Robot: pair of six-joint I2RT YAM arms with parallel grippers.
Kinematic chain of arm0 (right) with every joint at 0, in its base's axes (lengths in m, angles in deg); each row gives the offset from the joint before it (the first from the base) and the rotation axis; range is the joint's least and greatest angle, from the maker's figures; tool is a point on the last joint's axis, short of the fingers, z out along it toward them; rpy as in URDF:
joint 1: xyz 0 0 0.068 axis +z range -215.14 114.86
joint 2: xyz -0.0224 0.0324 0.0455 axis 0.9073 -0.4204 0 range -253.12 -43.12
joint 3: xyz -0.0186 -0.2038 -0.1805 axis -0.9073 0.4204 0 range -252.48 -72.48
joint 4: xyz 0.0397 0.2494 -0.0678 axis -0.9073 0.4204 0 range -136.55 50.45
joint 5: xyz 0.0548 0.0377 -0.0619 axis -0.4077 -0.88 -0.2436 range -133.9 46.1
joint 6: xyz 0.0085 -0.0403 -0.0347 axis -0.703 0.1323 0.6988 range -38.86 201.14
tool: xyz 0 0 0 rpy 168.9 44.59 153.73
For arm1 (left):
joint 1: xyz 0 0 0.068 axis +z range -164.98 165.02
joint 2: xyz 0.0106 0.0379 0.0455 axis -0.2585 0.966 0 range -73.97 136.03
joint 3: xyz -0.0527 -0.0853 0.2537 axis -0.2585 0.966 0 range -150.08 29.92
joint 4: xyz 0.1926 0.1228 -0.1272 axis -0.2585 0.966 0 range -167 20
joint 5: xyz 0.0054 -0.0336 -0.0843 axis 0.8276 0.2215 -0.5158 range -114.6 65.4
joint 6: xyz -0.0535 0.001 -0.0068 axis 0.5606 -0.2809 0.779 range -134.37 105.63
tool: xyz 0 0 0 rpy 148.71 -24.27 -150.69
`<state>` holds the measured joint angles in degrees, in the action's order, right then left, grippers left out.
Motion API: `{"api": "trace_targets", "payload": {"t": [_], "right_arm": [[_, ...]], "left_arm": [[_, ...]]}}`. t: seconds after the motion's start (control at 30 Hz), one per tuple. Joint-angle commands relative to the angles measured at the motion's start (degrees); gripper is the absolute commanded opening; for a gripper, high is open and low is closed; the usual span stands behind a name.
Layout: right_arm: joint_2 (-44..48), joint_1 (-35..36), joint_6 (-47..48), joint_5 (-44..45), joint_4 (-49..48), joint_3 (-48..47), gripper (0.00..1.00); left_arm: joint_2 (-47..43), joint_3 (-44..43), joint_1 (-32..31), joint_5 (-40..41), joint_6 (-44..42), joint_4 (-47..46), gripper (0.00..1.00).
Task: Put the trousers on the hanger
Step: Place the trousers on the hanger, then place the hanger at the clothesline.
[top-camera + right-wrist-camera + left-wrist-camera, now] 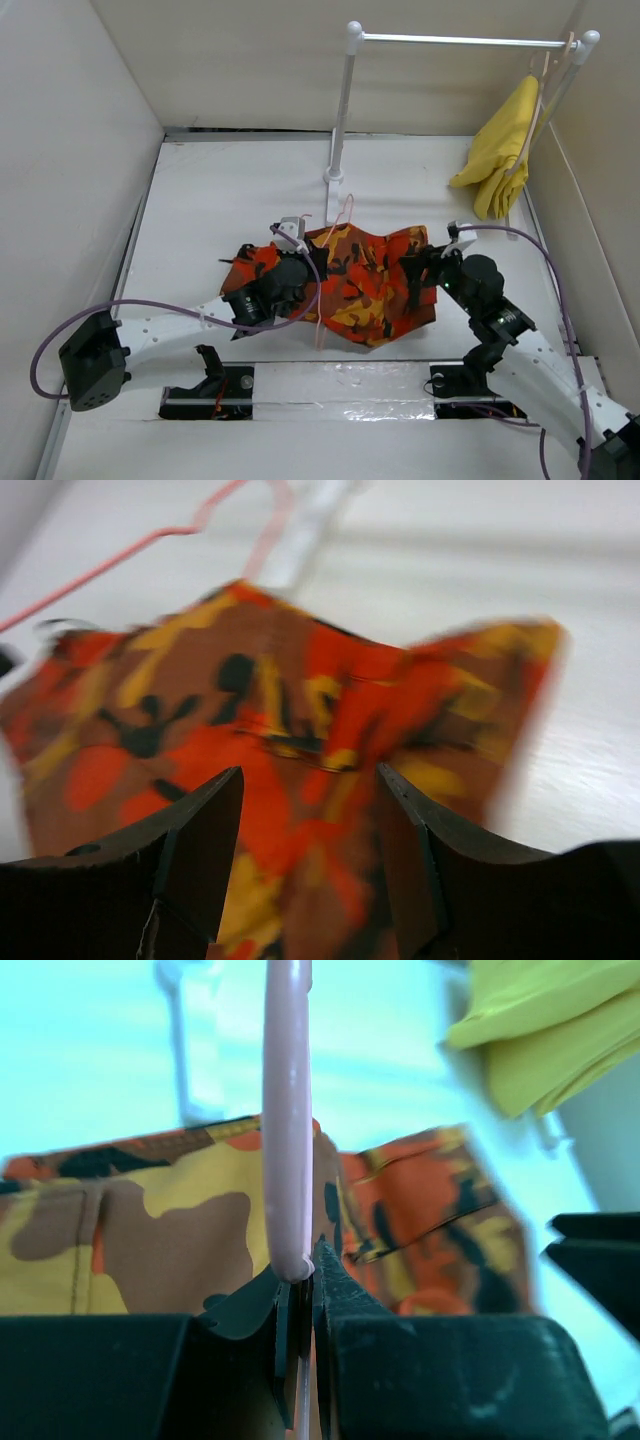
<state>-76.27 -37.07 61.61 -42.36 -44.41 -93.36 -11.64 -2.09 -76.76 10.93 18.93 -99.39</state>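
The orange, red, black and brown camouflage fabric trousers [372,285] lie crumpled on the white table [220,200], at the centre of the top view. The left gripper [300,1270] is pinched on the thin pink wire hanger [288,1110] (its wire crosses the cloth). The right gripper [310,780] is spread apart at the heap's right side.

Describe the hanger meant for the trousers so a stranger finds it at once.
Find the white rail stand at the back of the table; camouflage trousers lie before its foot. The hanger is the thin pink wire across them, pinched by the left gripper. The other hanger is pale beige, up on the rail, bearing a yellow garment.
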Motion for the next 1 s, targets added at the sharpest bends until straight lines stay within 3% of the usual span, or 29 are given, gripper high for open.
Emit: {"api": "trace_targets", "payload": {"t": [0.0,0.03,0.2,0.27,0.37,0.5,0.8,0.9,0.97], "right_arm": [[-1.83,8.11,-3.75,-3.83,-9.23,-4.86,0.61],[-2.88,14.05,-4.54,-1.65,-10.47,-6.09,0.61],[-10.34,29.39,-5.79,10.04,-14.18,-11.19,0.72],[-11.15,31.42,-5.78,14.54,-11.99,-13.82,0.76],[-12.2,31.95,-7.44,11.48,-13.81,-13.92,0.76],[-13.25,33.97,-12.72,10.41,-23.29,-9.89,0.74],[-21.69,37.67,-17.21,10.76,-28.76,-10.93,0.62],[-21.52,38.19,-18.61,11.99,-30.68,-9.53,0.49],[-21.09,38.19,-20.36,12.17,-32.36,-8.22,0.31]], "left_arm": [[-4.49,-5.6,-0.18,-1.69,-2.1,-7.84,0.0],[-4.67,-6.56,-0.18,-1.52,-2.62,-7.84,0.0],[-4.06,-10.7,-0.18,-0.46,-2.81,-4.42,0.0],[-3.44,-12.81,-0.18,-1.42,-2.36,-2.49,0.0],[-2.91,-15.27,-0.18,-2.39,-2.1,-0.29,0.0],[-1.42,-17.2,-0.18,-3.44,-1.84,0.07,0.0],[3.42,-24.94,-0.18,-7.4,-1.66,4.9,0.0],[3.42,-26.78,-0.18,-8.19,-2.36,5.95,0.0],[3.59,-28.63,-0.18,-9.33,-2.8,6.66,0.0]]}}
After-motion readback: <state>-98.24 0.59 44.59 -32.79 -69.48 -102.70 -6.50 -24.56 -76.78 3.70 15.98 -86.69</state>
